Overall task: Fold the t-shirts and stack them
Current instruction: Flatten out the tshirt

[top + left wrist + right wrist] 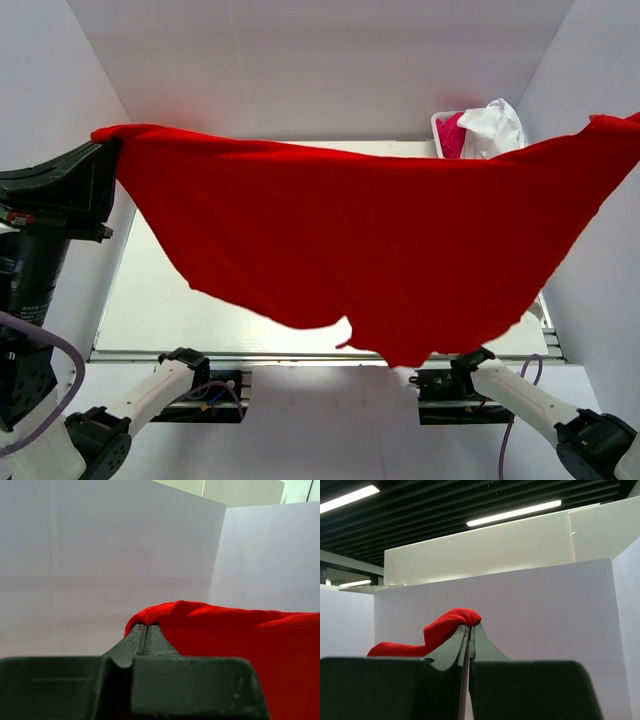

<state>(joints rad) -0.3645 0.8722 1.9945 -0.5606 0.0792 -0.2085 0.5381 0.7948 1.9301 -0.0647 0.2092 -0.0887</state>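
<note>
A bright red t-shirt (370, 240) hangs stretched wide in the air across the top view, high above the table, its lower edge sagging toward the near side. My left gripper (108, 148) is shut on its left corner at the upper left; in the left wrist view the red cloth (235, 630) bunches over the closed tips of that gripper (146, 626). My right gripper (470, 625) is shut on the other corner, red cloth (445, 622) draped over its tips; in the top view that end reaches the right edge. No orange t-shirt shows.
A white basket (441, 125) at the back right holds pink (452, 135) and white cloth (494, 128). White walls (300, 60) enclose the pale table (150, 290) at the back and both sides. Both arm bases sit along the near edge.
</note>
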